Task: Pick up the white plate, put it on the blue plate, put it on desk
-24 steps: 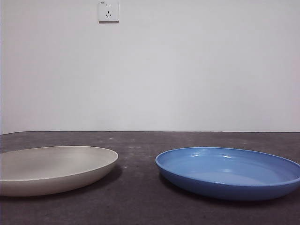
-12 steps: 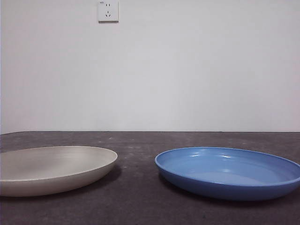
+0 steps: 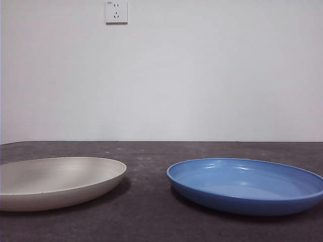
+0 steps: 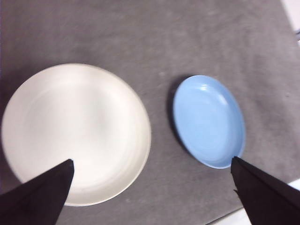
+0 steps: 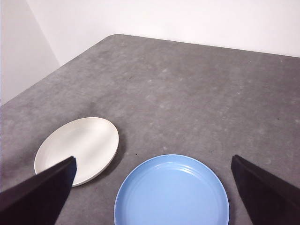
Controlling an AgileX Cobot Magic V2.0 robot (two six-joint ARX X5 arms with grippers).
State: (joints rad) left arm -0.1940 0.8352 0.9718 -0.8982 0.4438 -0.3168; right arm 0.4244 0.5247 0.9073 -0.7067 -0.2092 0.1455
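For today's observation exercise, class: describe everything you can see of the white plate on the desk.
The white plate is round, wide and shallow, cream-white and matte, with faint rings inside and a raised sloping rim. It looks like ceramic or plastic; which one cannot be told. It sits upright and empty on the dark grey desk, beside the blue plate with a gap between them. Nothing else touches it; the left gripper hangs open above it.

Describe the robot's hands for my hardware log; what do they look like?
Only jaw tips show. The left hand has two plain matte black jaws, wedge-shaped and tapering to points. The right hand looks identical. No cables, markings or arm links are visible.
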